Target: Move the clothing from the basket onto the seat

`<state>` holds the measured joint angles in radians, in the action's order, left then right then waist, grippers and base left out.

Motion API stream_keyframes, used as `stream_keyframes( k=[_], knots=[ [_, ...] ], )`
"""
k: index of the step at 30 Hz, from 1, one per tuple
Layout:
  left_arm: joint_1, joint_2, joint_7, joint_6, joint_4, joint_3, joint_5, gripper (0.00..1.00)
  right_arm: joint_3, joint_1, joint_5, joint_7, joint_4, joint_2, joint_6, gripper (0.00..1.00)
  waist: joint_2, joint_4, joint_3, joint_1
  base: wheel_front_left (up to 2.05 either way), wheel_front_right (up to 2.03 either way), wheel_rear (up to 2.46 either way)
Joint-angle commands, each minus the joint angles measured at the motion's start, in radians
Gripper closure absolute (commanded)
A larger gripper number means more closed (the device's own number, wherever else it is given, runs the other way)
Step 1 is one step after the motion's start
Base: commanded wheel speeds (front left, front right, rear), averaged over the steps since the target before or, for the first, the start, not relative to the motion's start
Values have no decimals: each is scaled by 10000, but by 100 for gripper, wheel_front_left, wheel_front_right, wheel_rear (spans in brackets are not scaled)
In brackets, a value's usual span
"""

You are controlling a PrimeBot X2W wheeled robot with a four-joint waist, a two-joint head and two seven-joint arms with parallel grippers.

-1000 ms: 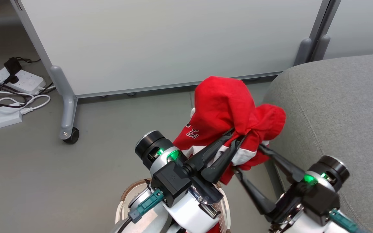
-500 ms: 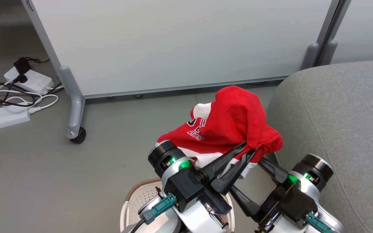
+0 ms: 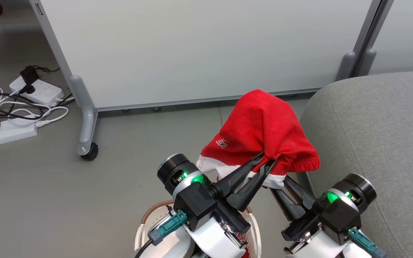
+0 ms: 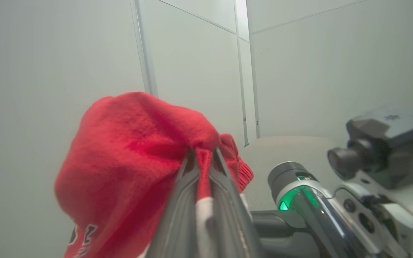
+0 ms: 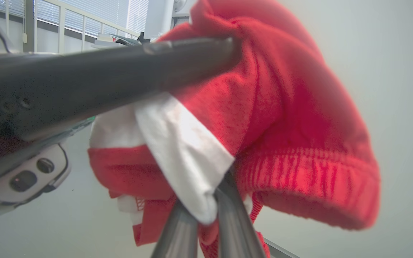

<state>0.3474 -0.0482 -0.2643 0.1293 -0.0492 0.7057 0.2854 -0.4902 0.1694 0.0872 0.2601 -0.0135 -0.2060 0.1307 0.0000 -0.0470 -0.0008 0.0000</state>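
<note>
Here, left claw [image 3: 270, 157] and right claw [image 3: 281, 184] both pinching clothing [image 3: 260, 122], basket [image 3: 150, 214] mostly hidden

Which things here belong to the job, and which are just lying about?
Job: red clothing, pinched by the left gripper and the right gripper; basket under the arms; grey seat to the right.
Lying about: power strips, tangled cables, wheeled partition.

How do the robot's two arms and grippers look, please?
The left gripper and right gripper each have two long dark tapered fingers on a black block, then a silver wrist with a green light, a teal connector and a white forearm.
</note>
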Motion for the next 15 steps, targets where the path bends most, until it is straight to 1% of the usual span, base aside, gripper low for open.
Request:
stream_keyframes(
  k=[1, 3, 4, 6, 7, 11, 15],
  knots=[
    [-118, -40, -1, 14, 6, -52, -36, 100, 66, -103, -18, 50, -36, 13, 2, 100, 0, -9, 2, 0, 0, 0, 0],
    [-131, -39, -1, 14, 28, -55, 14, 100, 166, -129, -32, 50, -101, 67, 2, 100, 0, -28, 11, 0, 0, 0, 0],
    [-120, -39, -1, 14, 35, -66, 36, 63, 227, -126, -39, 50, -153, 112, 2, 100, 0, -38, 20, 0, 0, 0, 0],
    [-108, -40, -1, 14, 61, -99, 54, 4, 340, -104, -70, 50, -287, 204, 2, 100, 0, -55, 48, 0, 0, 0, 0],
    [-104, -40, -1, 14, 73, -108, 62, 0, 423, -112, -71, 50, -337, 254, 2, 100, 0, -63, 59, 0, 0, 0, 0],
    [-65, -40, -1, 14, 104, -149, 52, 0, 824, -194, 96, 49, -585, 494, 2, 100, 0, -77, 94, 0, 0, 0, 0],
    [-8, -40, -1, 14, 160, -253, -21, 0, 1134, -238, -133, 50, -690, 606, 2, 100, 0, -73, 115, 0, 0, 0, 0]
  ],
)
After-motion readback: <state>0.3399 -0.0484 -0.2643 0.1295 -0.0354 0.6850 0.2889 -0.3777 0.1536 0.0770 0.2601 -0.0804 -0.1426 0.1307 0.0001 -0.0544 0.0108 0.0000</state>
